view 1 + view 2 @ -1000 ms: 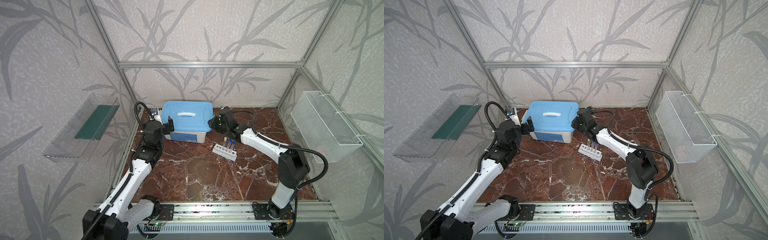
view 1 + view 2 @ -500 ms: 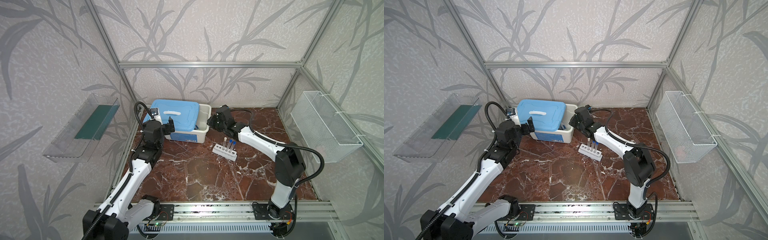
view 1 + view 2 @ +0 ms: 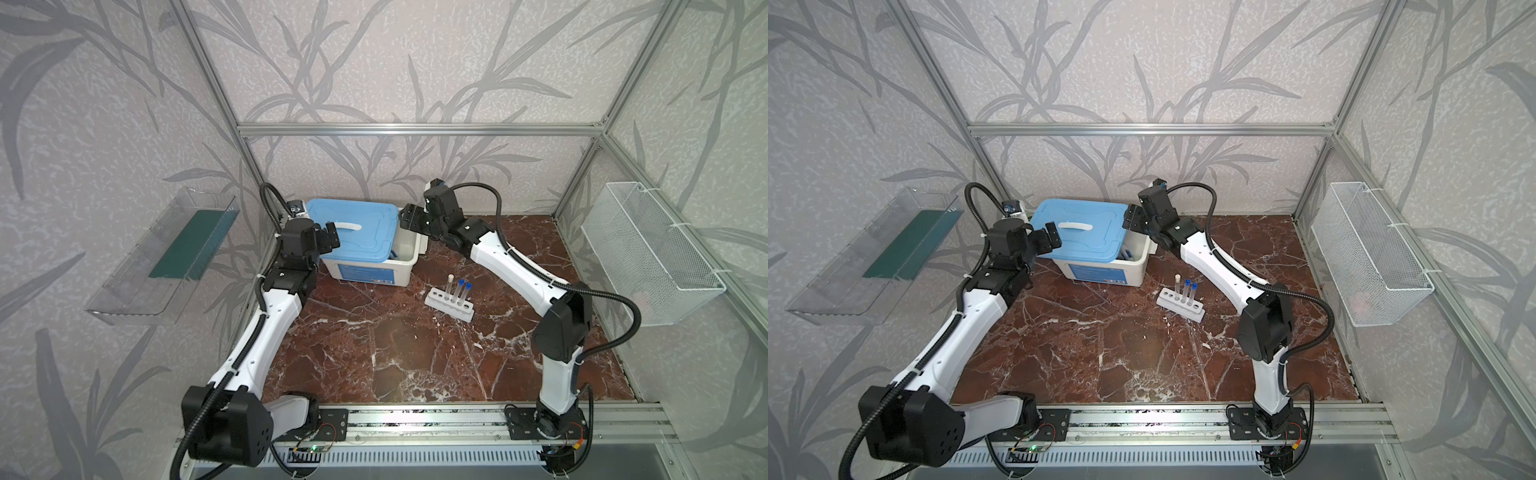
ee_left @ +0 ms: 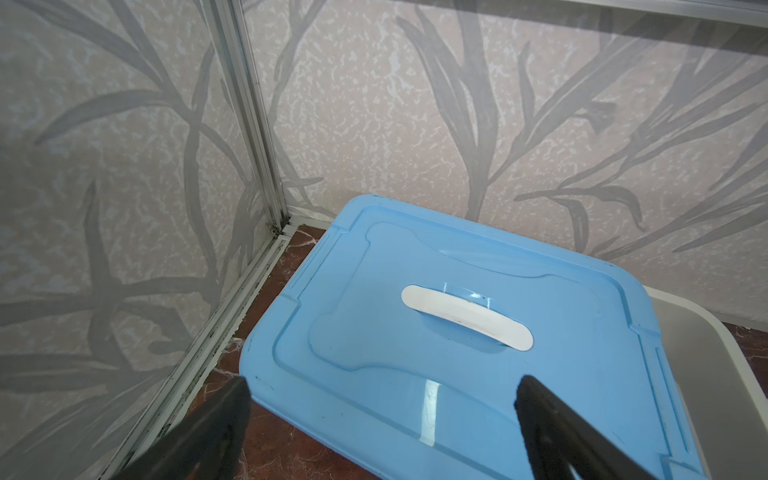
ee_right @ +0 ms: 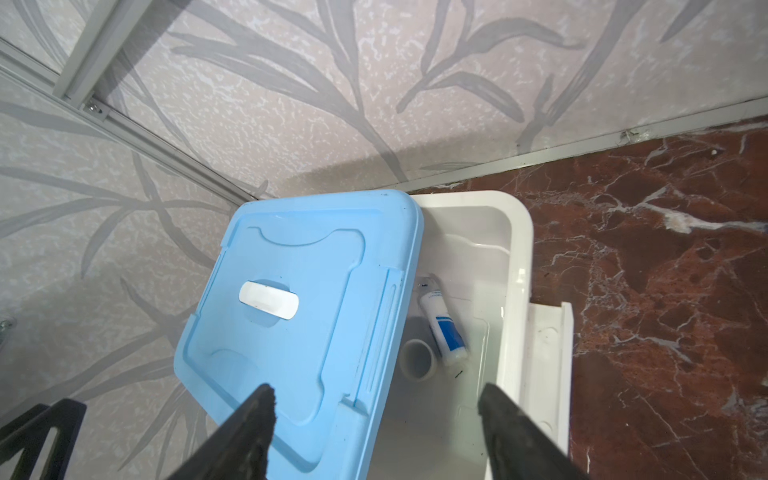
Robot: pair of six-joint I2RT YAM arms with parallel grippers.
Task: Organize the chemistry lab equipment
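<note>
White bin (image 5: 517, 257) is just below the right end effector (image 5: 376, 390), blue lid (image 5: 299, 316) askew over most of it and reaching under the left end effector (image 4: 382, 386); both end effectors gape wide, holding nothing. Rack (image 3: 449, 305) with three test tubes (image 3: 459, 289) stands on the bench (image 3: 395, 353) well back along the right arm; white blue-labelled bottle (image 5: 442, 328) and a ceramic cup (image 5: 417, 359) sit in the bin's uncovered part under the right end effector. Risk: lid looks loose, so a finger nudge could tip it onto bottle and cup.
</note>
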